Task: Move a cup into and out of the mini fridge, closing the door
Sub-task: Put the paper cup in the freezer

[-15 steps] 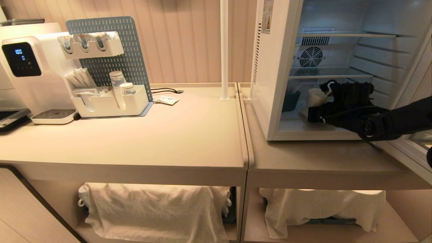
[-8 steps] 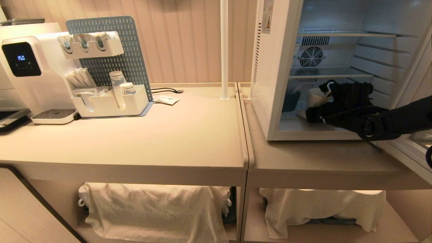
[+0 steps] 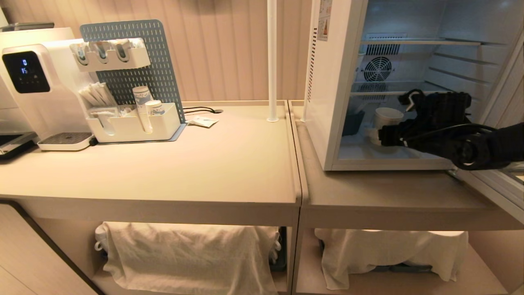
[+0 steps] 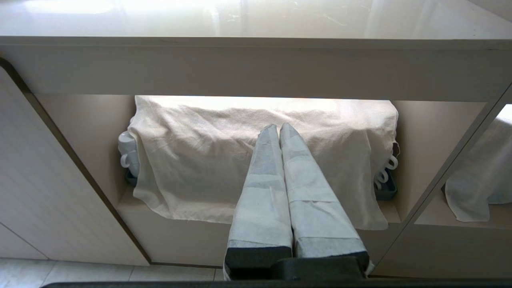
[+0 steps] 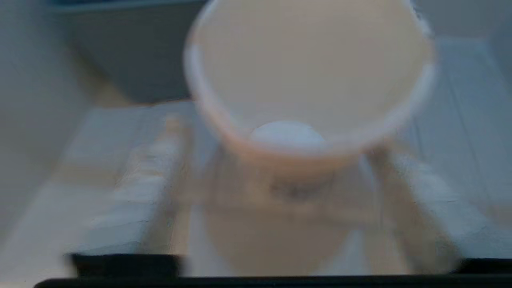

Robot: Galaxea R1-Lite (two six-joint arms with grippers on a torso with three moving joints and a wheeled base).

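Head view: tapered paper cup (image 3: 386, 119) inside boxy fridge (image 3: 327, 102).

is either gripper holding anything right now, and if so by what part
Nothing is held. The right gripper is open, fingers apart from the cup inside the mini fridge. The left gripper is shut, empty.
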